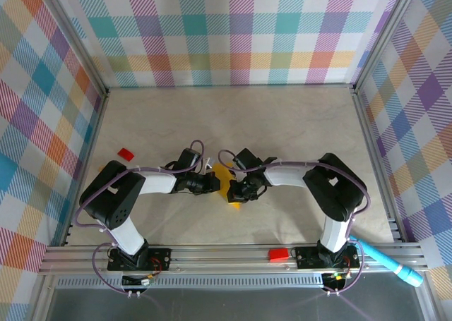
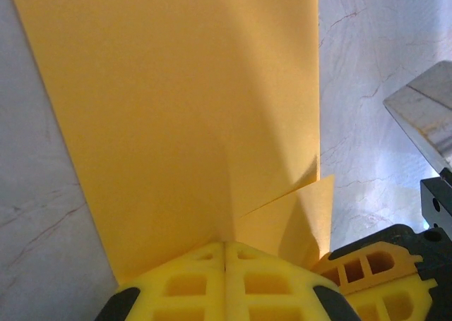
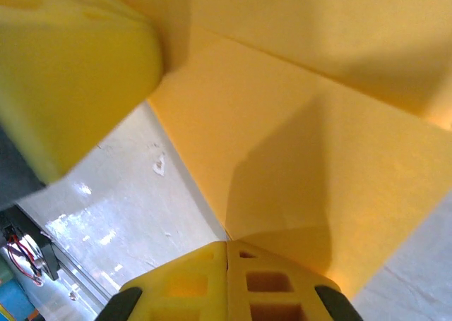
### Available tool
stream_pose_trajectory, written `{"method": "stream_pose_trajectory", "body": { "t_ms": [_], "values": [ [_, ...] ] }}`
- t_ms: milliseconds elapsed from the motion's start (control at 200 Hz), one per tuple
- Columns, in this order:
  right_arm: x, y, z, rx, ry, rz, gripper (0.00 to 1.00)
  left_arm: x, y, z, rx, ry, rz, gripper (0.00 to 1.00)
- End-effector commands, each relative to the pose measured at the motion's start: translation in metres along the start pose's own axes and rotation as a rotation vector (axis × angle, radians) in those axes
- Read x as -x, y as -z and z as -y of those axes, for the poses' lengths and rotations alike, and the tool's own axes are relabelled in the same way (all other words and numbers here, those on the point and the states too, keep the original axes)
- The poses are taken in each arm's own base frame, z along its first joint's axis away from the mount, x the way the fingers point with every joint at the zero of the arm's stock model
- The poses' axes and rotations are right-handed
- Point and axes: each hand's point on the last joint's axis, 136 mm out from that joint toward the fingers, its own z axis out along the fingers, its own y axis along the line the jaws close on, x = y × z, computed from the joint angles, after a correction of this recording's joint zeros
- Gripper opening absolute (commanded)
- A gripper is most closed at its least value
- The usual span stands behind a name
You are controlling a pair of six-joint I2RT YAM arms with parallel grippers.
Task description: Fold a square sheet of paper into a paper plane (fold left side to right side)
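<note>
The square sheet of paper (image 1: 226, 175) is yellow-orange and sits between my two grippers at the table's middle. In the left wrist view the paper (image 2: 183, 109) is a broad panel with a smaller flap (image 2: 300, 219) folded at its lower right; it has no paper plane's dart shape. My left gripper (image 2: 225, 245) is shut, and a ridge in the paper runs into the seam of its jaws. My right gripper (image 3: 227, 243) is shut on the paper's (image 3: 318, 123) near edge. In the top view the left gripper (image 1: 214, 182) and right gripper (image 1: 238, 189) almost touch.
Two small red blocks lie apart, one at the left (image 1: 126, 154) and one on the front rail (image 1: 278, 254). A light blue pen-like cylinder (image 1: 390, 262) rests at the front right. Checked walls close in the marbled table (image 1: 233, 116) on three sides.
</note>
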Motion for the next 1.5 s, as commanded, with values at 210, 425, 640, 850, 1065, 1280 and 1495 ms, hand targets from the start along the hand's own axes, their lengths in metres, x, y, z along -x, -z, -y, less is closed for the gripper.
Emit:
{"method": "stream_pose_trajectory", "body": {
  "t_ms": [210,425,640,850,1065,1280,1495],
  "values": [
    [-0.039,0.005,0.029,-0.072,-0.090,-0.077,0.00,-0.024,-0.004,-0.034,0.109,0.068,-0.060,0.00],
    [-0.049,0.008,0.034,-0.077,-0.098,-0.085,0.00,-0.024,-0.004,-0.033,0.099,0.083,-0.059,0.00],
    [-0.047,0.014,0.028,-0.059,-0.077,-0.085,0.00,-0.023,-0.007,-0.032,0.082,0.111,-0.051,0.00],
    [-0.028,0.031,0.007,0.003,-0.040,-0.025,0.00,-0.018,-0.007,-0.024,0.044,0.133,-0.033,0.00],
    [-0.006,0.060,0.000,0.055,-0.010,0.090,0.08,0.008,0.002,0.008,-0.048,0.130,0.023,0.04],
    [0.022,0.085,0.012,0.084,0.020,0.240,0.29,0.040,0.027,0.030,-0.092,0.097,0.108,0.16],
    [0.040,0.077,0.008,0.117,0.132,0.251,0.43,0.056,0.054,0.022,-0.049,0.058,0.209,0.26]
  ]
}}
